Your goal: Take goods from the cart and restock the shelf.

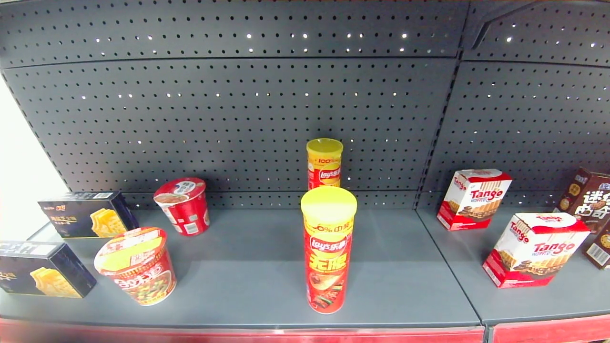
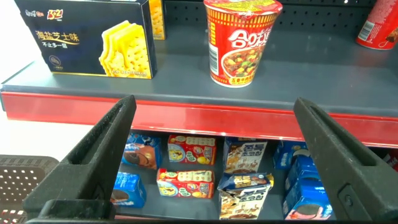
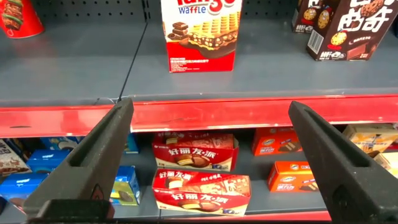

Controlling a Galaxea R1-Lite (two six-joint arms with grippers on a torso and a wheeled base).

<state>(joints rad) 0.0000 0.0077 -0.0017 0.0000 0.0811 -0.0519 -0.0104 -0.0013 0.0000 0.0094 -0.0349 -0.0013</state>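
Two chip cans (image 1: 328,250) stood upright mid-shelf (image 1: 248,271), one near the front edge, one at the back edge. A noodle cup (image 1: 136,264) and cracker box (image 1: 45,269) sat toward the left edge, a wafer box (image 1: 533,250) toward the right. The left gripper (image 2: 214,106) and right gripper (image 3: 210,107) faced the front edge, both spread wide and empty.

Bright even light w/ soft shadows on shelf (image 1: 248,267); head view edges bowed.

Two chip cans (image 1: 329,252) (image 1: 324,164). Two noodle cups (image 1: 138,267) (image 1: 183,207). Two dark cracker boxes (image 1: 88,214) (image 1: 43,269). Two wafer boxes (image 1: 474,197) (image 1: 536,250). Two brown chocolate boxes (image 1: 584,195) (image 1: 601,247).
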